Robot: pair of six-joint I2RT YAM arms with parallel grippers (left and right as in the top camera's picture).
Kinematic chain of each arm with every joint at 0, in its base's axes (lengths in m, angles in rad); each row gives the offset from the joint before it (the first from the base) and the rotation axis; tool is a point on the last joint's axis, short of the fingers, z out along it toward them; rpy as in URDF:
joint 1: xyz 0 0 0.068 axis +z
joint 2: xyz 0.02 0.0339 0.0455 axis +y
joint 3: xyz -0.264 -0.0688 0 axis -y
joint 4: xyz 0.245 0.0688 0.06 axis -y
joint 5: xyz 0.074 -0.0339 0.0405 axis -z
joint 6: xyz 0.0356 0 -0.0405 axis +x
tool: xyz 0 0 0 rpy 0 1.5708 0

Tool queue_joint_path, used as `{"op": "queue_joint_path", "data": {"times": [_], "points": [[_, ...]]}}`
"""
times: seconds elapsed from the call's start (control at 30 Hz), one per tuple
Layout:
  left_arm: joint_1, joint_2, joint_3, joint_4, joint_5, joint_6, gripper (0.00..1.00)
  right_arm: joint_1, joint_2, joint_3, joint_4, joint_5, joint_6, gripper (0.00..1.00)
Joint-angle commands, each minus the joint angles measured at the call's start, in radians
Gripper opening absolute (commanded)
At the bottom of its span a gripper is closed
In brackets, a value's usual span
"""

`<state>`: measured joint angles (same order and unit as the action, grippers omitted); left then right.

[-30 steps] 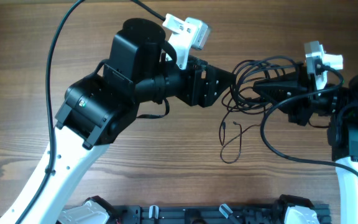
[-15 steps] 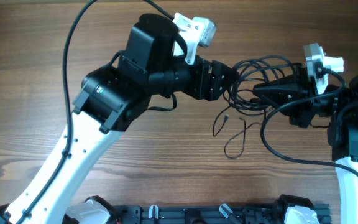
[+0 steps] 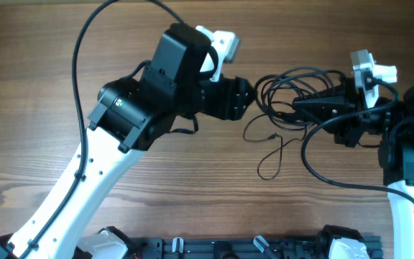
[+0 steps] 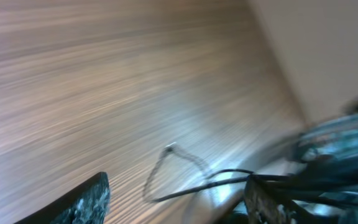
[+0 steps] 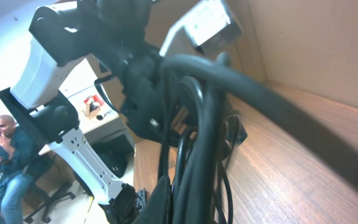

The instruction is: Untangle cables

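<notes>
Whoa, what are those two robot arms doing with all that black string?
They're untangling thin black cables. The right end effector is shut on the looped bundle. The left end effector is open right beside the loops and doesn't seem to grip any wire. One loose end hangs above the wooden table.

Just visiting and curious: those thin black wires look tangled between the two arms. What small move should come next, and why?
Probably close the left gripper on the strand just beyond its open fingers, then pull gently away. The right gripper is shut on the coiled thin black cables, anchoring them, so a pull might draw a loop free.
</notes>
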<state>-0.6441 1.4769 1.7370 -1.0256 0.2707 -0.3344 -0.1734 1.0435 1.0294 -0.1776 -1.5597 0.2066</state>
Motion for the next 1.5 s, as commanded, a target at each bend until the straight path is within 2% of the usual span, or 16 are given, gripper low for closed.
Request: {"op": "queue_joint_path", "data": {"times": [0.0, 0.23, 0.3, 0.33, 0.47, 0.5, 0.87, 1.47], "points": [[0.009, 0.008, 0.011, -0.068, -0.213, 0.019, 0.70, 0.000, -0.002, 0.009, 0.010, -0.061, -0.022, 0.04], [0.009, 0.006, 0.012, -0.087, -0.212, 0.011, 0.69, 0.000, -0.002, 0.009, 0.012, -0.061, -0.021, 0.04], [0.009, -0.004, 0.012, -0.083, -0.165, 0.008, 0.68, 0.000, -0.002, 0.009, 0.012, -0.055, -0.022, 0.04], [0.009, -0.010, 0.012, -0.078, -0.139, 0.008, 0.71, 0.000, -0.002, 0.009, 0.012, -0.048, -0.022, 0.04], [0.022, -0.078, 0.012, -0.028, -0.024, 0.008, 0.98, 0.000, -0.002, 0.009, 0.012, 0.014, -0.022, 0.04], [0.028, -0.104, 0.012, -0.022, -0.024, 0.008, 1.00, 0.000, -0.002, 0.009, 0.012, 0.018, -0.023, 0.04], [0.031, -0.233, 0.012, 0.002, 0.045, 0.004, 1.00, 0.000, -0.002, 0.009, 0.012, 0.018, -0.023, 0.04], [0.031, -0.082, 0.012, 0.049, 0.238, 0.004, 0.99, 0.000, -0.002, 0.009, 0.008, 0.018, -0.023, 0.04]]}}
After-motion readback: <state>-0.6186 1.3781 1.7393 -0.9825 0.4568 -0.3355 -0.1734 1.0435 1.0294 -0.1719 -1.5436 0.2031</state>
